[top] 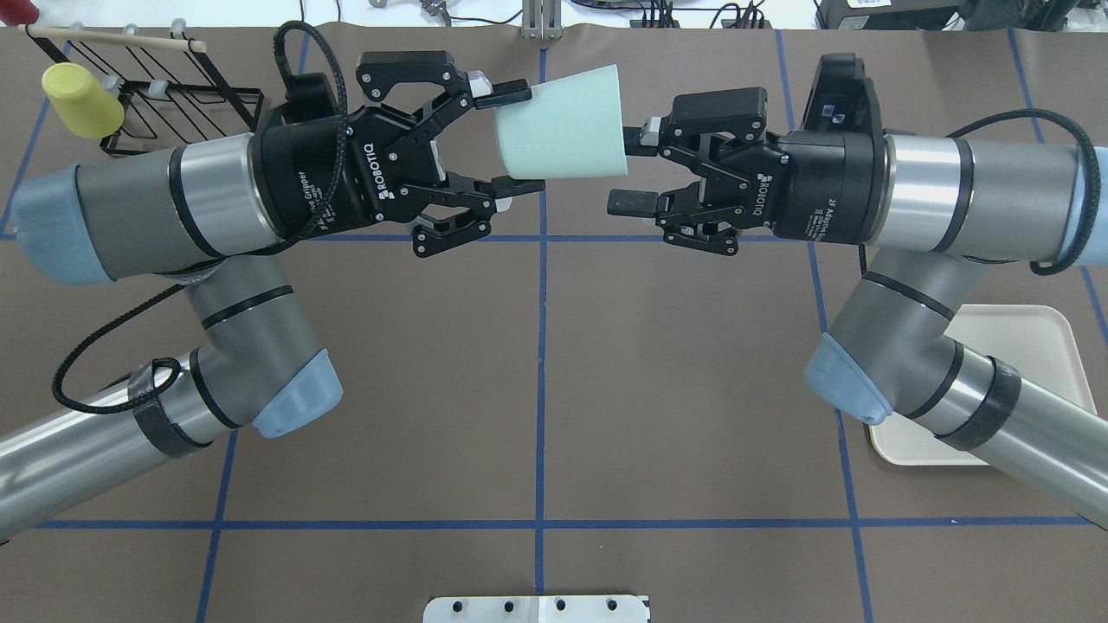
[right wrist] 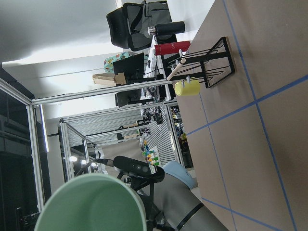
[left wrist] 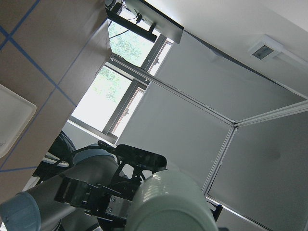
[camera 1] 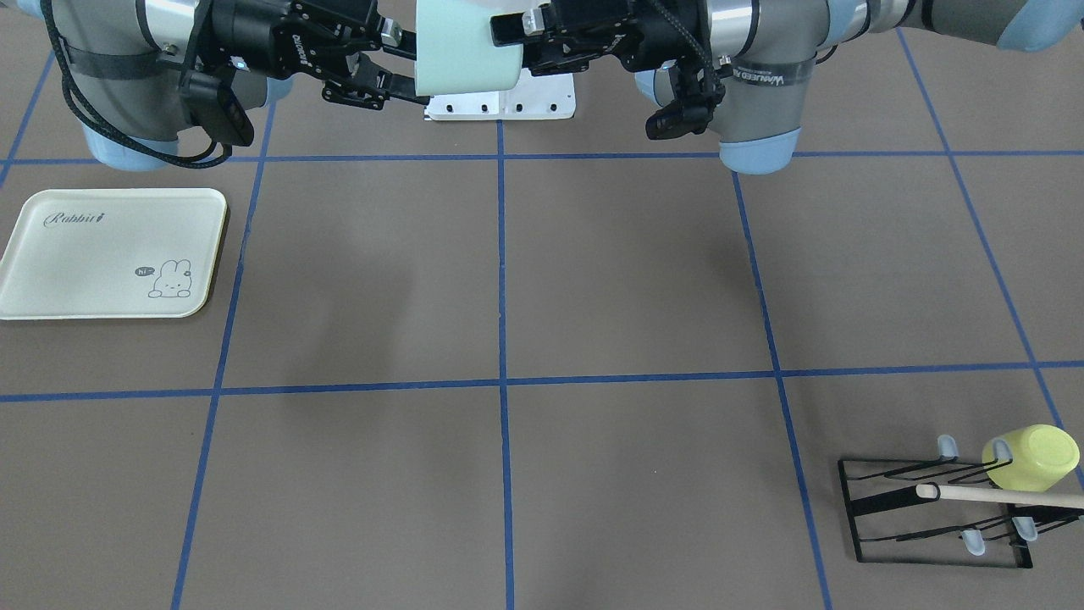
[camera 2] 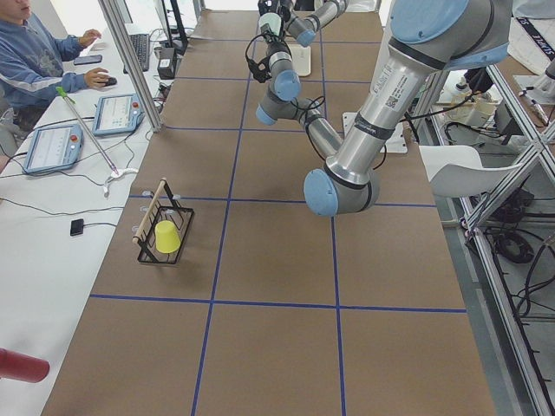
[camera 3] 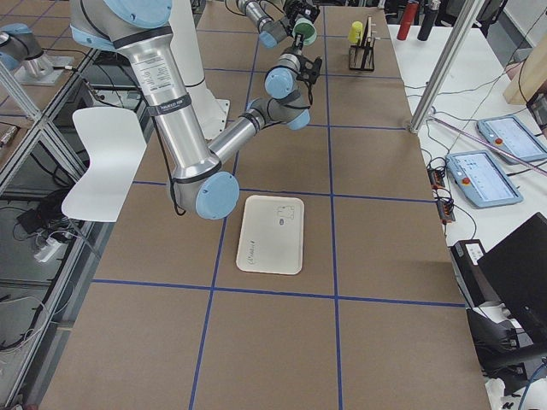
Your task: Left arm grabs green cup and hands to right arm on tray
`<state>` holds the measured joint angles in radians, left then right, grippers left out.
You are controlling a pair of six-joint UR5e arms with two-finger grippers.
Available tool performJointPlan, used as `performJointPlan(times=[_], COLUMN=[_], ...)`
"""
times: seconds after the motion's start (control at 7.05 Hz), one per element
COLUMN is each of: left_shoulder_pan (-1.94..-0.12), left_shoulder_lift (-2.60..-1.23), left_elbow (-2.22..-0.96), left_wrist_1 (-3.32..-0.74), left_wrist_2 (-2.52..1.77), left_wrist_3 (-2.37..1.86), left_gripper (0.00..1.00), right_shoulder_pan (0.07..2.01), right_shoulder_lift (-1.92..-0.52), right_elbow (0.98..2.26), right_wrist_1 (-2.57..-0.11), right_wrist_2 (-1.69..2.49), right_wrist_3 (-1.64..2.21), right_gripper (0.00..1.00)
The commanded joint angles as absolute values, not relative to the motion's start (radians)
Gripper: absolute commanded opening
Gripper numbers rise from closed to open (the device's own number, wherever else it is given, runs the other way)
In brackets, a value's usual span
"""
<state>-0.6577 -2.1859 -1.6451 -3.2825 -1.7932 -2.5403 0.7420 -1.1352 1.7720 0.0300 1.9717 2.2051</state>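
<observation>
The pale mint-green cup [top: 563, 125] is held on its side high above the table's far middle; it also shows in the front view [camera 1: 461, 47]. My left gripper [top: 518, 137] is shut on its narrow base end. My right gripper [top: 632, 170] is open at the cup's wide mouth, one finger at the rim and the other below and outside the wall. The right wrist view shows the cup's mouth [right wrist: 91, 204] close up. The left wrist view shows its base [left wrist: 173, 202]. The cream tray [camera 1: 110, 254] lies flat on the table, partly under the right arm [top: 1043, 342].
A black wire rack [camera 1: 931, 508] with a wooden rod holds a yellow-green cup [camera 1: 1031, 457] at the far left corner [top: 82, 99]. A white mounting plate [top: 537, 608] sits at the robot's base. Blue tape lines grid the brown table. An operator [camera 2: 35, 56] sits at the side.
</observation>
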Motion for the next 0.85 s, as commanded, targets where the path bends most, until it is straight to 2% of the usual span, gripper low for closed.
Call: performJointPlan(times=[0.0,0.43,0.71], left_shoulder_pan=[-0.652,-0.64,-0.63], left_shoulder_lift=[-2.184,-2.184,-2.183], left_elbow=[-1.644,-1.641,-1.641], left_wrist_1=[-3.283,-3.284,-3.284], left_wrist_2=[-1.793,-1.793,-1.793], left_wrist_3=[-2.54,-2.539,-2.539], left_gripper=[0.06,0.06,0.07], right_shoulder_pan=[0.741,0.741,0.741], right_shoulder_lift=[-1.135,-1.134,-1.132], right_elbow=[1.773,1.782,1.782], right_wrist_1=[0.046,0.048,0.048], right_wrist_2=[1.973,1.97,1.97], right_wrist_3=[2.206,2.204,2.204], right_gripper=[0.63,0.33,0.23])
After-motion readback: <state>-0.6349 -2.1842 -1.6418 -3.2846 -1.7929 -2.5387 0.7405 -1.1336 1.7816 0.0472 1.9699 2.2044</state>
